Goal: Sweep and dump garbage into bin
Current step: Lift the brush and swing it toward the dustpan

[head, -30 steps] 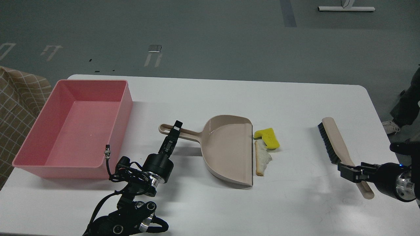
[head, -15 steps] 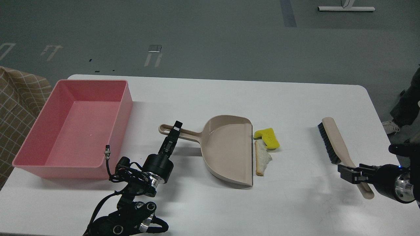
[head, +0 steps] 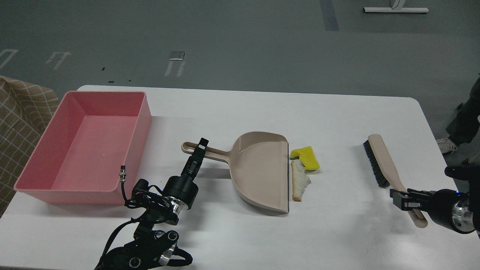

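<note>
The garbage lies just right of the dustpan's open edge: a yellow sponge chunk (head: 305, 156) and a white bread slice piece (head: 299, 180) with brown crust. The pink bin (head: 144, 112) stands at the table's left and looks empty. The beige dustpan (head: 260, 170) lies mid-table with its handle (head: 217, 152) pointing left. My left gripper (head: 200, 147) straddles that handle and looks shut on it. My right gripper (head: 398, 198) sits over the lower handle of a beige brush (head: 386, 159) with black bristles. Its fingers cannot be told apart.
The white table (head: 337, 112) has its far edge behind the bin and its right edge near the brush. A checked cloth (head: 18, 112) hangs left of the bin. A person's shoe (head: 446, 144) stands on the floor at the right.
My right gripper has shifted slightly down and right along the brush handle. The brush, dustpan, scraps and left arm have not moved.
</note>
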`<move>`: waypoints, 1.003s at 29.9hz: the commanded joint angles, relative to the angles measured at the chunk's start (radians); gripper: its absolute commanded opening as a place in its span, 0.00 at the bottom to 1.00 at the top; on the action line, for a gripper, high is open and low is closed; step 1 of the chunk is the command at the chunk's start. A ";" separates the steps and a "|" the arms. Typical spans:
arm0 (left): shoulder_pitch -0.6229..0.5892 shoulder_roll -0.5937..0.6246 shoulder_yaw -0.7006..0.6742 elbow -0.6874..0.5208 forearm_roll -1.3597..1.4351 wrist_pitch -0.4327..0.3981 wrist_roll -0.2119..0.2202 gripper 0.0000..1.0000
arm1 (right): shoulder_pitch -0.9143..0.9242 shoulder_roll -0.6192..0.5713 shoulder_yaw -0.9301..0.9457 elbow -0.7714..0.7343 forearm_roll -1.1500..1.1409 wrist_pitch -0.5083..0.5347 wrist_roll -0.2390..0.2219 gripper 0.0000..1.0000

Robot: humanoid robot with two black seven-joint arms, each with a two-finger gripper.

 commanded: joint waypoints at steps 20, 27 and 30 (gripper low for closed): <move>0.002 0.002 0.000 0.000 0.000 0.000 0.000 0.12 | -0.003 0.057 0.002 0.002 -0.025 0.000 -0.001 0.17; 0.001 0.000 0.000 0.000 0.000 0.000 0.000 0.12 | -0.006 0.064 0.008 0.014 -0.016 0.000 -0.005 0.17; 0.001 -0.002 0.000 0.000 0.000 0.000 0.000 0.12 | -0.006 0.064 0.014 0.026 -0.010 0.000 -0.006 0.17</move>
